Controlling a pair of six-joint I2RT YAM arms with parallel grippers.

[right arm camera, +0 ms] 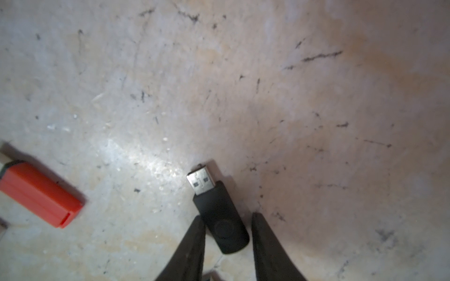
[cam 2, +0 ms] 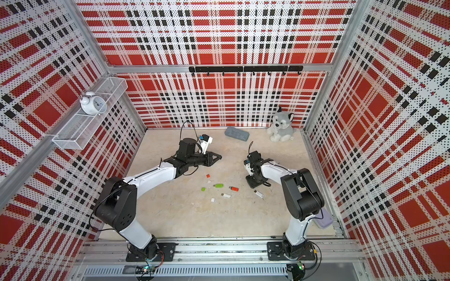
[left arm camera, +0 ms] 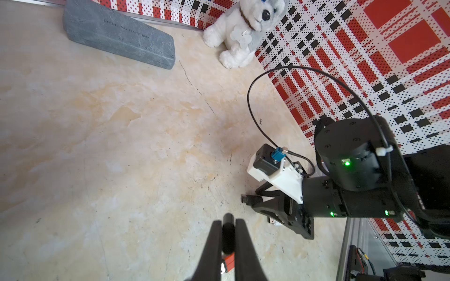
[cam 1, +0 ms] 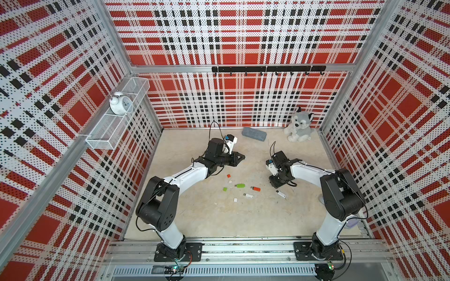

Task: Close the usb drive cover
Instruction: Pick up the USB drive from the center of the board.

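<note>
A black usb drive [right arm camera: 220,214] lies on the floor with its metal plug bare. My right gripper [right arm camera: 227,217] points down at it, open, its fingers on either side of the drive's rounded end. One finger touches the drive and the other stands a little apart. In both top views the right gripper [cam 1: 276,181] [cam 2: 253,182] hides the drive. My left gripper [left arm camera: 228,222] is shut on a small black cover [left arm camera: 228,233], whose rounded end pokes past the fingertips. It hovers left of the right gripper in both top views [cam 1: 240,157] [cam 2: 218,156].
Loose on the floor between the arms are a green drive [cam 1: 239,185], a red drive [cam 1: 255,188], two white drives [cam 1: 248,195] [cam 1: 281,194] and several small caps. A grey case [cam 1: 253,134] and a plush husky [cam 1: 299,126] sit by the back wall.
</note>
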